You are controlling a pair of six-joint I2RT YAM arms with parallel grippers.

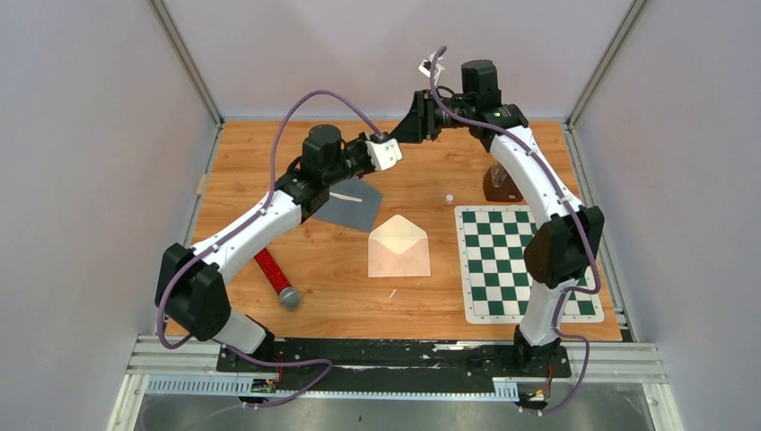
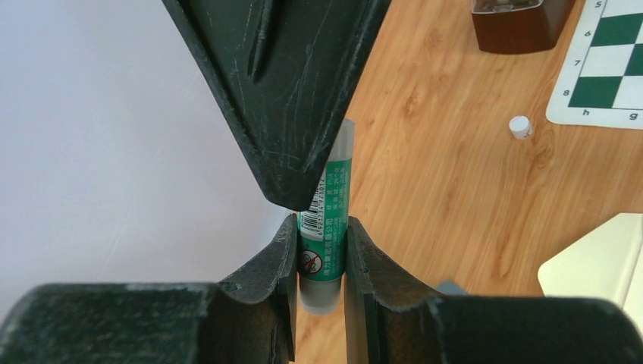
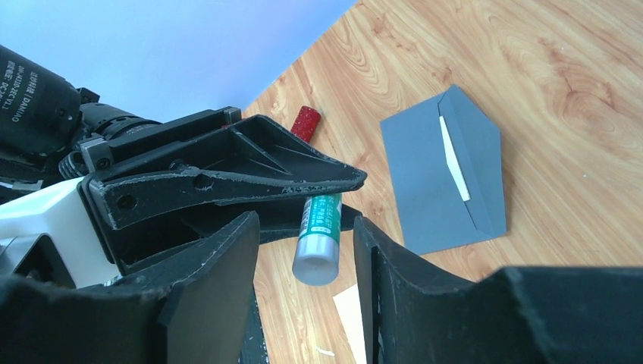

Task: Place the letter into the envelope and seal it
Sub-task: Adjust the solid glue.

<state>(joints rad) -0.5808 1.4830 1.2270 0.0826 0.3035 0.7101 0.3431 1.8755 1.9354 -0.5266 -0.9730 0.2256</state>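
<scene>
A cream envelope (image 1: 399, 247) lies mid-table with its flap open; its corner (image 2: 599, 262) shows in the left wrist view. No separate letter shows. My left gripper (image 1: 388, 144) (image 2: 322, 227) is raised over the far table, shut on a green-labelled glue stick (image 2: 326, 220). My right gripper (image 1: 411, 126) (image 3: 307, 227) faces it, open, with a jaw on either side of the stick's grey end (image 3: 317, 258) and a gap on both sides. A small white cap (image 1: 448, 197) (image 2: 519, 127) stands on the wood.
A grey envelope (image 1: 350, 205) (image 3: 447, 174) with a white strip lies under the left arm. A green-and-white chessboard mat (image 1: 525, 260) covers the right side, with a brown block (image 1: 502, 184) behind it. A red-handled tool (image 1: 276, 278) lies near the left arm.
</scene>
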